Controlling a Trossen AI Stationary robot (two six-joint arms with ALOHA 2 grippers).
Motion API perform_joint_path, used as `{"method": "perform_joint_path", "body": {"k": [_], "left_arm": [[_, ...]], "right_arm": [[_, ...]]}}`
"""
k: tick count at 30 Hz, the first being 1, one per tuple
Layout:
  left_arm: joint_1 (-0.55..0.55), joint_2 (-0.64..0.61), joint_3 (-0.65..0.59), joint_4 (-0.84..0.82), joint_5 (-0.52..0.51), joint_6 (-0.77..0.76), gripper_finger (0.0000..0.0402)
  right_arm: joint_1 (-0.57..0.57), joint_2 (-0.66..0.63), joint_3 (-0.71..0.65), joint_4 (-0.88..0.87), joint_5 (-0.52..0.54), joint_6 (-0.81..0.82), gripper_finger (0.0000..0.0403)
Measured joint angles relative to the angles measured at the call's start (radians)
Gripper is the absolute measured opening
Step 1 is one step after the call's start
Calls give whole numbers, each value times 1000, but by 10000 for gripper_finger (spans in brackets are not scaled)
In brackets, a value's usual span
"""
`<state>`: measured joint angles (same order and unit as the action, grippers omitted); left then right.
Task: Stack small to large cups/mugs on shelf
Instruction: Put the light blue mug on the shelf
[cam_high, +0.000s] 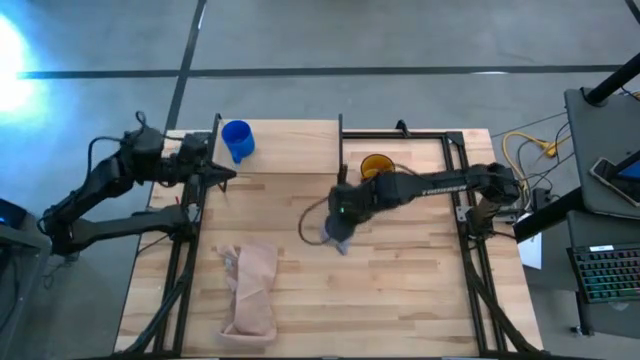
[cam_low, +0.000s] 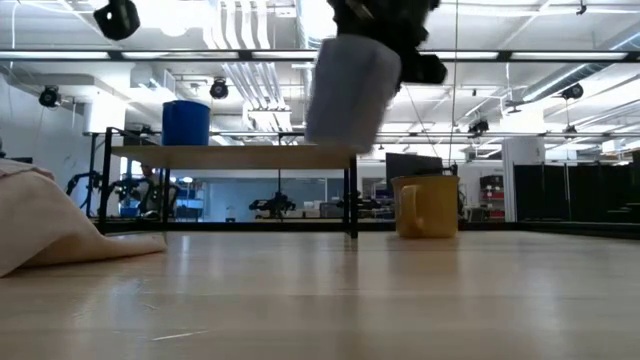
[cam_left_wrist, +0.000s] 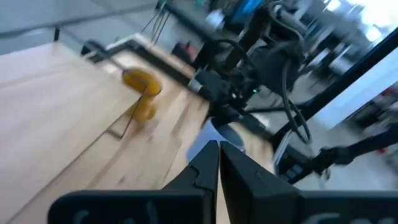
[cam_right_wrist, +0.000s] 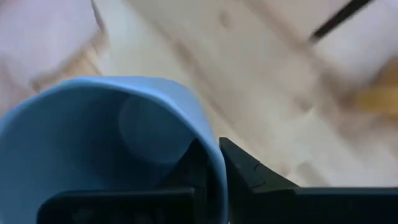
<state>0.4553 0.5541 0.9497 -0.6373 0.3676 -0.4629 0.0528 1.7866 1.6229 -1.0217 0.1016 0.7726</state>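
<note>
From above, the small blue mug (cam_high: 238, 139) stood on the shelf (cam_high: 290, 146) at the far left, while the amber mug (cam_high: 376, 165) sat on the surface (cam_high: 400, 270) just right of it. The right gripper (cam_high: 340, 222) hung mid-surface, clamped on the grey-blue mug (cam_high: 336, 236); the left gripper (cam_high: 222, 175) waited beside the shelf.

At table height, the grey-blue mug (cam_low: 350, 90) hung tilted in the air, above shelf level.

The left wrist showed that gripper's fingers (cam_left_wrist: 208, 163) together.

The right wrist showed fingers (cam_right_wrist: 245, 171) pinching the grey-blue mug's (cam_right_wrist: 93, 143) rim.

By my judgement, one mug was placed and two remained.
</note>
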Motion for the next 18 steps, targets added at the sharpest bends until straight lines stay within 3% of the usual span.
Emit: {"method": "perform_joint_path", "body": {"k": [5, 11, 15, 18], "left_arm": [[0, -157, -273, 279, 36, -127, 0], [0, -294, -530, 656, 16, -206, 0], [0, -351, -574, 655, -46, -109, 0], [0, -371, -573, 556, -100, -43, 0]], "right_arm": [[-78, -2, 155, -81, 85, -42, 14], [-164, 14, 304, -79, 95, -81, 14], [-221, 85, 433, -69, 81, -116, 14], [-279, 176, 565, -84, 27, -139, 14]]}}
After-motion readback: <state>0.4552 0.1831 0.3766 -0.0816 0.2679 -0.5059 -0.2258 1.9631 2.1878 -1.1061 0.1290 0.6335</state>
